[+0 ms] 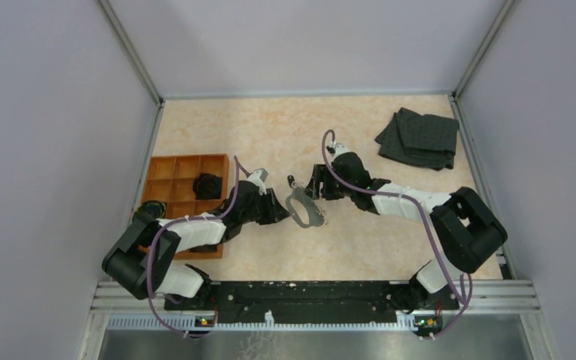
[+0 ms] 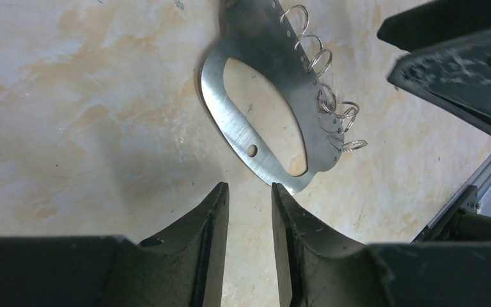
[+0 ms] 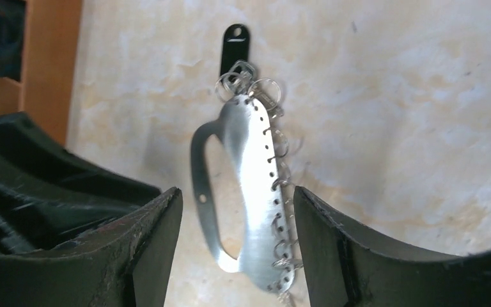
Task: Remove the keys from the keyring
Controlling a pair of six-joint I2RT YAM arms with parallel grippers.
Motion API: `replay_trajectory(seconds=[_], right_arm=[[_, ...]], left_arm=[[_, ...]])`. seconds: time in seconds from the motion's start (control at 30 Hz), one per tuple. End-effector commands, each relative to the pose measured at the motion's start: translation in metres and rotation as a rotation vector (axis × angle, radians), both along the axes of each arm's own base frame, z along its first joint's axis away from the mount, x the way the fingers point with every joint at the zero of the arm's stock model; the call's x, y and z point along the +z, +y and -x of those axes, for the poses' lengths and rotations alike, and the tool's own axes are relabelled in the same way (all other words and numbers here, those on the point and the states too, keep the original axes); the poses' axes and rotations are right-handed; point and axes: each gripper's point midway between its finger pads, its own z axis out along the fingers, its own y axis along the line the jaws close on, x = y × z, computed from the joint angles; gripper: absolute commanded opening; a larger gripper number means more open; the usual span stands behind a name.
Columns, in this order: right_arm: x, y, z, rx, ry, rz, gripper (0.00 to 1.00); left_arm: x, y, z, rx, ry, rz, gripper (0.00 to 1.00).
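Note:
The keyring (image 1: 305, 211) is a flat silvery oval plate with a hollow middle, lying on the table between both grippers. It shows in the left wrist view (image 2: 272, 51) and the right wrist view (image 3: 249, 173). Several small wire rings (image 2: 323, 61) hang along its holed edge (image 3: 281, 153). A black key head (image 3: 234, 43) lies at its far end. My left gripper (image 1: 281, 210) (image 2: 249, 187) is empty, jaws a narrow gap apart, the right tip touching or nearly touching the plate's near end. My right gripper (image 1: 313, 184) (image 3: 236, 192) is open wide and empty, its fingers above the table near the plate.
A wooden compartment tray (image 1: 187, 165) holding a black lump (image 1: 210, 184) stands at the left, its edge also in the right wrist view (image 3: 45, 38). A dark folded cloth (image 1: 420, 139) lies at the back right. The right arm's housing (image 2: 454, 57) is close to the left gripper.

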Motion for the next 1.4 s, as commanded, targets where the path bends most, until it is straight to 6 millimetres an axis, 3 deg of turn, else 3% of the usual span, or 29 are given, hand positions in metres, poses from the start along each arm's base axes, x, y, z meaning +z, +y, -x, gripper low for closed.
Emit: replay_trajectory(seconds=[0.0,0.23,0.47,0.7,1.13,1.37], right_arm=[[-0.007,0.005,-0.021,0.14,-0.13,0.129,0.61],[-0.021,0.016,-0.032,0.267,-0.186,0.202,0.58],[-0.041,0.012,-0.035,0.263,-0.18,0.307,0.58],[-0.04,0.025,-0.042,0.312,-0.22,0.284,0.56],[-0.038,0.032,-0.042,0.282,-0.163,0.233,0.34],[-0.031,0.027,-0.042,0.243,-0.149,0.21,0.11]], left_arm=[[0.01,0.003,-0.006,0.018,-0.032,0.003,0.37],[0.014,0.007,-0.002,0.002,-0.036,-0.007,0.38],[0.015,0.007,-0.001,-0.001,-0.035,0.004,0.37],[0.016,0.003,-0.003,-0.016,-0.03,0.013,0.36],[0.015,0.002,-0.003,-0.023,-0.025,0.021,0.35],[0.014,0.001,-0.003,-0.028,-0.024,0.028,0.35]])
